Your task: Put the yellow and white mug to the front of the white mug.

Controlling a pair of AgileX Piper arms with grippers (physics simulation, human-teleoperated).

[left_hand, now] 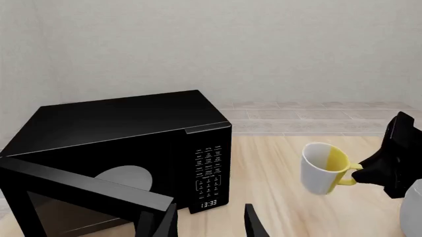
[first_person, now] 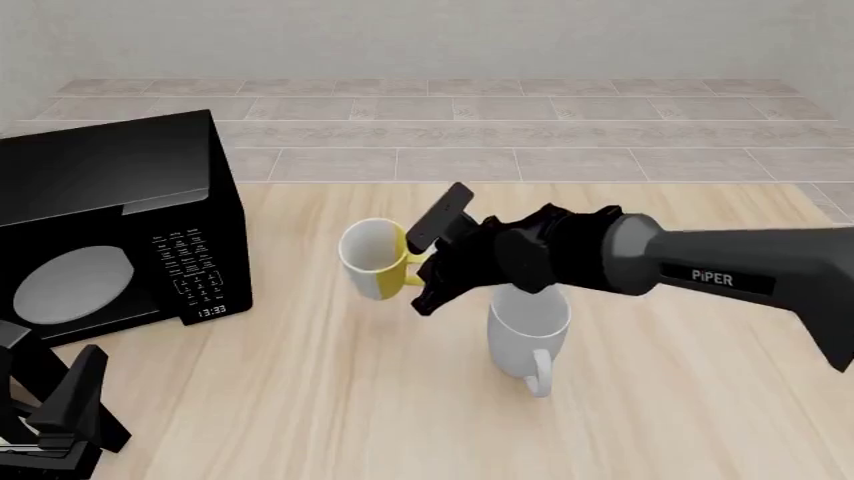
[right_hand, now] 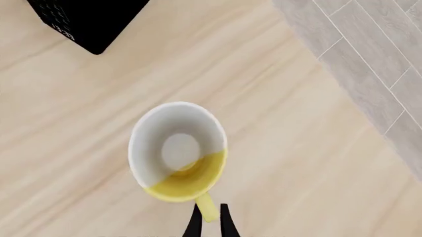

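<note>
While the yellow mug [first_person: 372, 259] is held off the table by its handle in the closed right gripper [first_person: 430, 268], at the white mug's [first_person: 529, 327] 10 o'clock, placement in front is still outstanding.

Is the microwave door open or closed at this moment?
Open. In the left wrist view the microwave's door swings outward, away from the body, showing the turntable inside.

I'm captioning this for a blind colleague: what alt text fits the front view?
The right gripper holds the yellow and white mug by its handle, lifted above the wooden table, just left of and behind the white mug. A black microwave with its door open stands at left, and the left gripper idles near the bottom left corner.
</note>
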